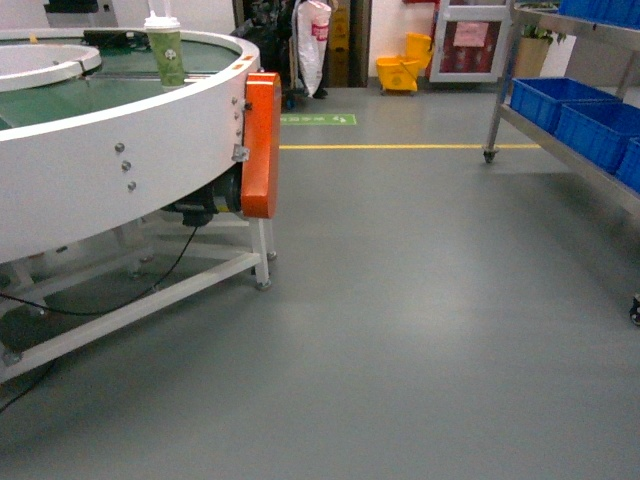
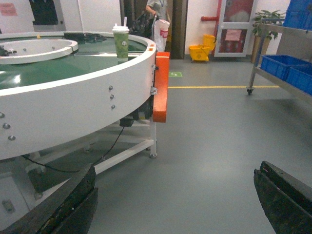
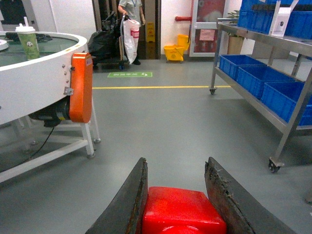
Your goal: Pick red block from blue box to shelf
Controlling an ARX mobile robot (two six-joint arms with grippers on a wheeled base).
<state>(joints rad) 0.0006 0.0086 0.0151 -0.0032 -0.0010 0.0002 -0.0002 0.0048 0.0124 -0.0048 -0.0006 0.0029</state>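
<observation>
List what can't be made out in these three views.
- Red block: bottom cut off by the right wrist view's lower edge; fingers cover its sides.
- Blue box: in no view.
- Shelf: cropped at the right edge.
- Left gripper: only finger ends visible.

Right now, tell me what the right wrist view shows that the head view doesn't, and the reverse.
Only the right wrist view shows the right hand shut on the red block, and a person in the doorway. The head view shows more of the table's inner white ring. Both show the white conveyor table, green cup, yellow mop bucket and the shelf with blue crates.
</observation>
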